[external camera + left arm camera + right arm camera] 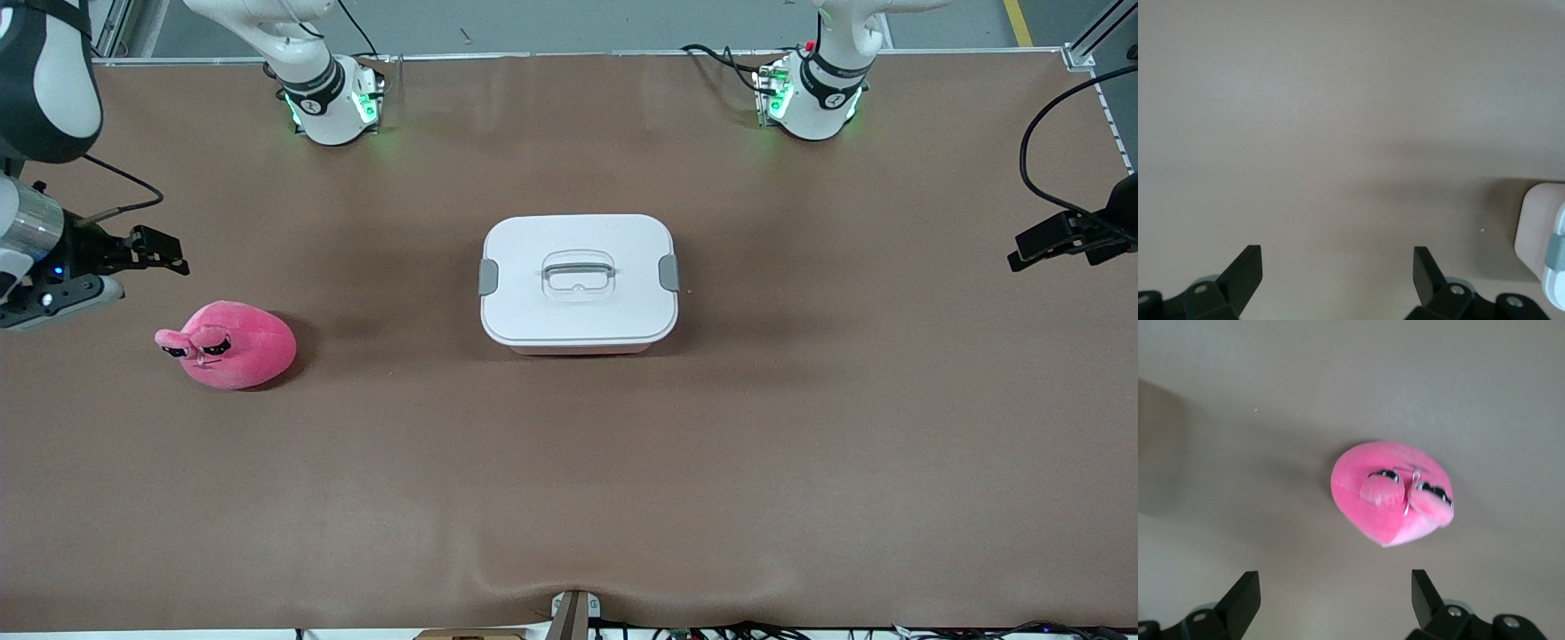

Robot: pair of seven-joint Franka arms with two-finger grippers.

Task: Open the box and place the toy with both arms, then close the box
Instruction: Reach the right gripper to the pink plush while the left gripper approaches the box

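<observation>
Plush and likely light, the toy (229, 345) should squash under pressure, so a pinch across its rounded body, away from the protruding eyes, looks safest. It sits on the table (569, 498) toward the right arm's end, well apart from the box (578, 281) at mid-table. The box looks stiff and smooth; its white lid is on, grey side clips (488, 276) closed, best worked at those clips and the recessed handle (579, 271). The right gripper (1335, 597), jaws wide and empty, hovers near the toy. The left gripper (1338, 273), also spread and empty, hangs over bare table off the box's clip end.
</observation>
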